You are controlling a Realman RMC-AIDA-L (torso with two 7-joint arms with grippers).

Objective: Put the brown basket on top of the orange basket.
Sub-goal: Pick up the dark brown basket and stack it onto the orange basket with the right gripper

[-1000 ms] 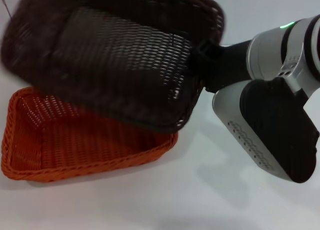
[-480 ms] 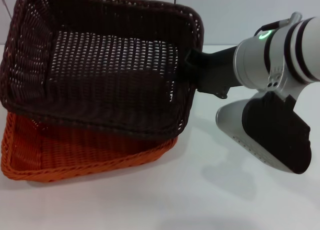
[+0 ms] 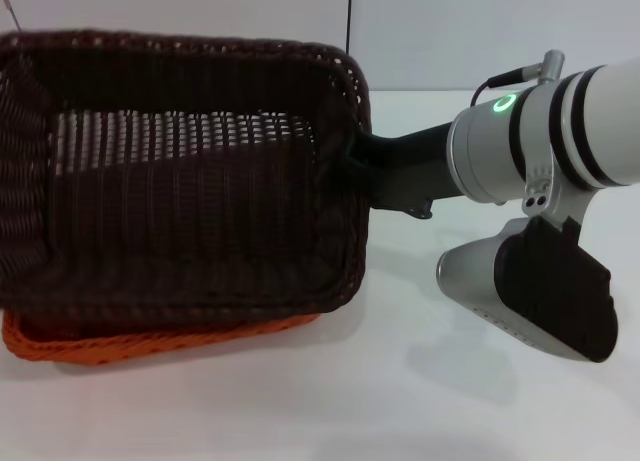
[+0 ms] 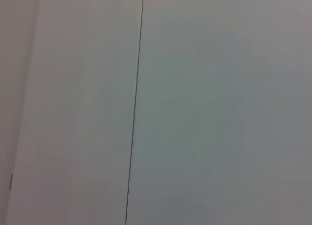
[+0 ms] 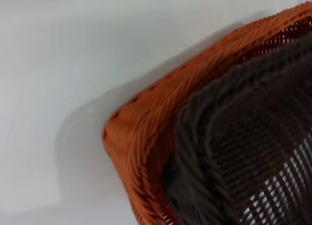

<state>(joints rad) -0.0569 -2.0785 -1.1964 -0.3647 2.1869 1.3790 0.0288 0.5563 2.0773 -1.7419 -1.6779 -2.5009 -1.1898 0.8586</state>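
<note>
Where the brown basket (image 3: 190, 181) sits over the orange basket (image 3: 150, 343), only a thin orange strip is seen along the near edge in the head view. Open white table (image 3: 420, 401) is seen to the near side and right. The brown basket's left side is cut off by the frame. The right gripper (image 3: 352, 161) is clamped on the brown basket's right rim, its fingertips largely hidden by the weave. An orange corner (image 5: 141, 137) poking past the brown rim (image 5: 234, 152) is shown only by the right wrist view. Only a blank wall is shown by the left wrist view; the left gripper is not seen.
</note>
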